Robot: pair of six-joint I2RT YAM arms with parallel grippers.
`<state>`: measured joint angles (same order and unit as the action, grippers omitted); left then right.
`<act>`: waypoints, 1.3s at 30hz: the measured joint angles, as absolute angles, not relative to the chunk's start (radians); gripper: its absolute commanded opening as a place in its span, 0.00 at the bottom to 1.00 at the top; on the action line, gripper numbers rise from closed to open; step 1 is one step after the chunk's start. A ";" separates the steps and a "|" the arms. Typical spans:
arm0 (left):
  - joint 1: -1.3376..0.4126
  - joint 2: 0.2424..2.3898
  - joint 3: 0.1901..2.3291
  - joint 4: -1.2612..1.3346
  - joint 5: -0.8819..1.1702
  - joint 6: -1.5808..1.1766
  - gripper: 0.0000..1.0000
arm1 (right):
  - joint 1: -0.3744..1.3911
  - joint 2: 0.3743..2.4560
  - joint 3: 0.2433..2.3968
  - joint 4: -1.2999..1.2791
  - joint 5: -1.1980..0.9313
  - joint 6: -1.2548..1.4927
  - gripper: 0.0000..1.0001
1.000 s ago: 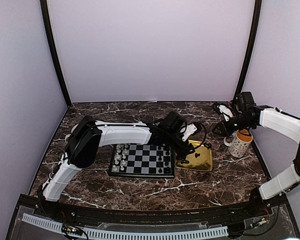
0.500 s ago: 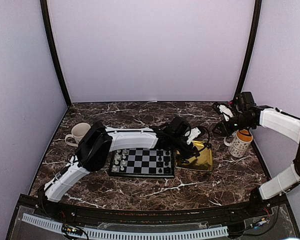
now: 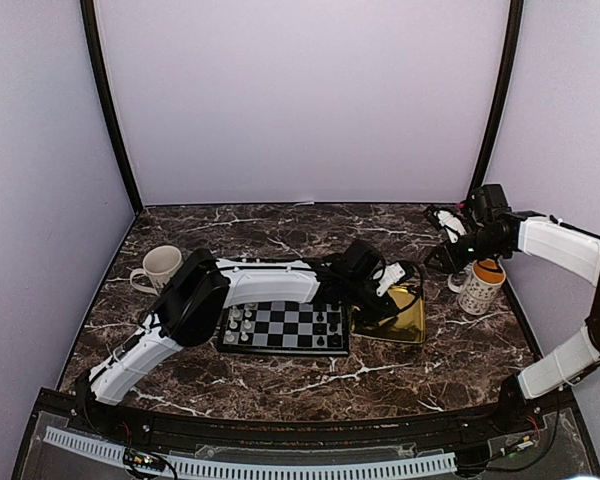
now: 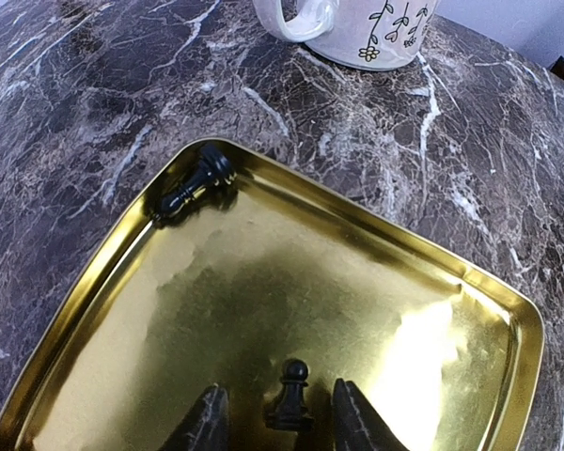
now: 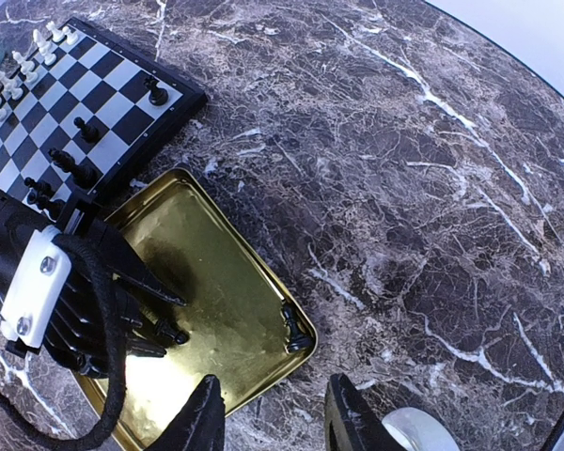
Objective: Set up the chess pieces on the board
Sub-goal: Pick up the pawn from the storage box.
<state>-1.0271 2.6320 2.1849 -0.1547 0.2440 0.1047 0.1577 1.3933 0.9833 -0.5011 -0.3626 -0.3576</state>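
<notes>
I am looking down at the dark marbled worktop (image 3: 280, 385), with the left arm (image 3: 265, 280) lying across its middle and the right arm (image 3: 565, 245) hanging near the far right corner. The board (image 3: 285, 325) is sitting just in front of the left arm. The gold tray (image 3: 408, 328) is resting right beside its right edge.

A plain cream mug (image 3: 160, 266) is standing well to the left. A patterned mug (image 3: 479, 288) is standing just right of the tray. I am finding no brand or readable writing anywhere; that mug is showing only small flower sprigs.

Most of the chess pieces are already standing on the board: pale pieces (image 3: 242, 322) along its left side, black pieces (image 3: 330, 326) towards its right. At least three black ones are waiting in the tray.

I am holding the left gripper (image 4: 279, 404) low inside the tray. Its jaws are part-way narrowed and straddling a black pawn (image 4: 289, 396) lying on its side, with a sliver of gold showing on each side, so I am not calling it gripped yet.

The right gripper (image 5: 274, 385) is hovering above the tray's far side, jaws moderately apart and holding nothing.

I am judging this the pick-up step for that pawn. The next move is asking for a square pinch, a straight lift over the tray's lip, then a careful set-down on an open black-side square. After that, the fallen piece (image 4: 195, 185) in the tray's corner is going to need a flatter approach.
</notes>
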 measured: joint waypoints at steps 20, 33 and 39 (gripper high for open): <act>-1.044 2.576 2.073 -0.106 0.187 0.154 0.14 | 0.152 1.397 0.989 -0.508 -0.369 -0.343 0.38; -1.059 2.123 1.512 0.282 0.156 0.144 0.14 | 0.134 1.461 1.247 -0.701 -0.680 -0.300 0.40; -1.069 2.022 1.386 0.482 0.113 0.144 0.15 | 0.147 1.568 1.270 -0.833 -0.914 -0.299 0.39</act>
